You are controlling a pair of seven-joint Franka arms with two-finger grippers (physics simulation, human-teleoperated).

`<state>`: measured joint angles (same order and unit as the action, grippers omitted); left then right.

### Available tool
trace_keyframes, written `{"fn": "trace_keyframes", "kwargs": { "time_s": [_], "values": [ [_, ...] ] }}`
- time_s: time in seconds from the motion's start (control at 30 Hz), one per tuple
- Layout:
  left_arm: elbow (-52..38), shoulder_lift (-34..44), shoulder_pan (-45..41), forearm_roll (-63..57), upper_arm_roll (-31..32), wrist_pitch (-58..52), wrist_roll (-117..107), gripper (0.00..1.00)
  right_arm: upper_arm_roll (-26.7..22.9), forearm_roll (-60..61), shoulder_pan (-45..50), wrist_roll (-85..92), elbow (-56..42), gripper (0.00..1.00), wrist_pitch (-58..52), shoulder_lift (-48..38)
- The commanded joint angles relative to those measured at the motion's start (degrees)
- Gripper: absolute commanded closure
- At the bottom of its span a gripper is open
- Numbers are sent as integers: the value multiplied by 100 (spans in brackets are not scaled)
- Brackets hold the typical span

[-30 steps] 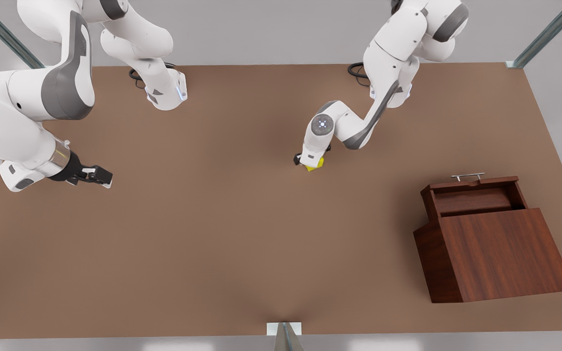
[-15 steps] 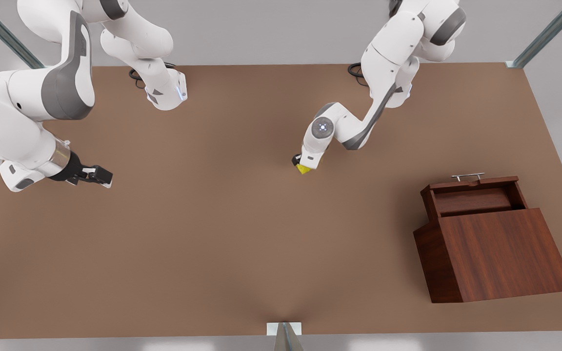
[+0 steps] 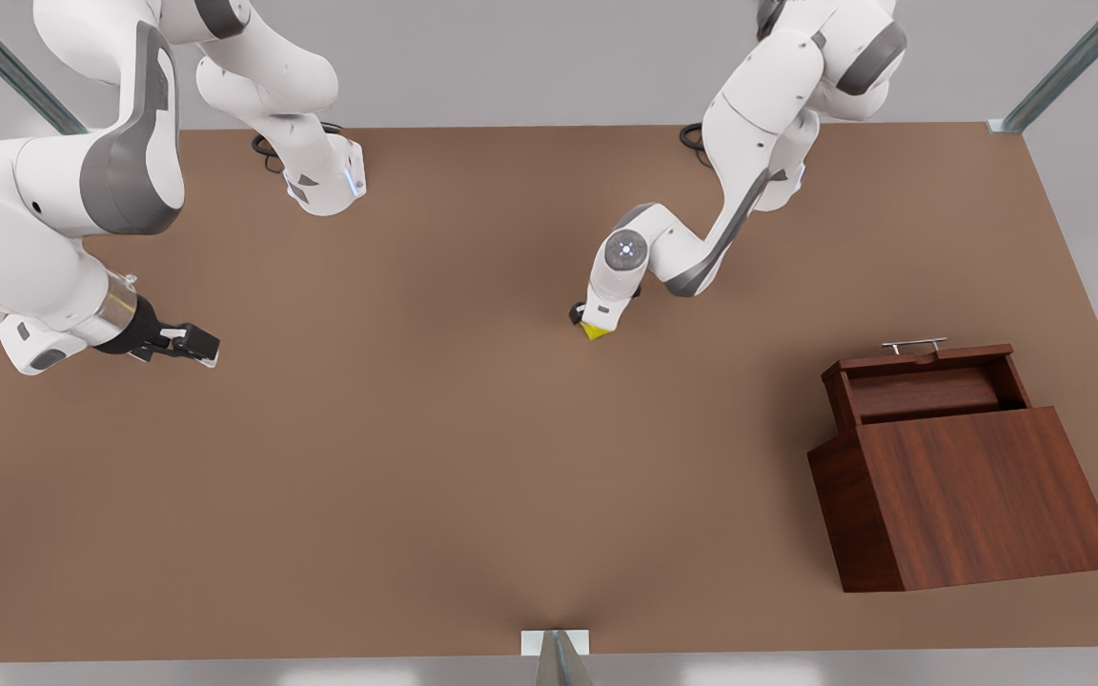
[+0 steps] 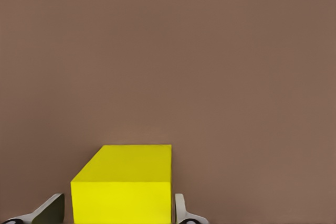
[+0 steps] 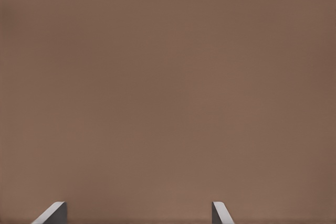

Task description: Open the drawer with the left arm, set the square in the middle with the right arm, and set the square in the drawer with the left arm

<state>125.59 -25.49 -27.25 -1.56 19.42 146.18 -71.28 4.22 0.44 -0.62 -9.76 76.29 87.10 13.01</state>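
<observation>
A matte brown tabletop (image 3: 416,457) is filling most of the front view, evenly lit, with soft shadows lying on it. Pale grey wall (image 3: 511,57) is running behind its far edge. Grey metal struts (image 3: 1064,67) are slanting in at both upper corners, another strut (image 3: 559,662) is rising at the near edge centre. Black cables (image 3: 699,143) are coiling on the far side.

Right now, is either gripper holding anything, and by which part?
The left gripper straddles the yellow cube's opposite side faces; whether it grips cannot be told. The right gripper is open, holding nothing.
</observation>
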Motion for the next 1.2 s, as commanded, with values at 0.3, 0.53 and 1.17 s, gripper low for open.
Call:
{"fn": "trace_keyframes", "kwargs": {
  "time_s": [0.3, 0.53, 1.17],
  "values": [
    [-43, -202, 0, 15, 0, 34, 0, 43, 0, 0, 0, 9, 0, 0, -35, 8],
    [-52, -114, 0, 15, -79, 16, 0, 45, -9, 0, 0, 9, 0, 0, -35, 8],
    [-2302, 2066, 2399, -55, -1414, -4660, 4420, 42, -26, 0, -35, 35, -9, 0, -44, 43]
  ]
}}
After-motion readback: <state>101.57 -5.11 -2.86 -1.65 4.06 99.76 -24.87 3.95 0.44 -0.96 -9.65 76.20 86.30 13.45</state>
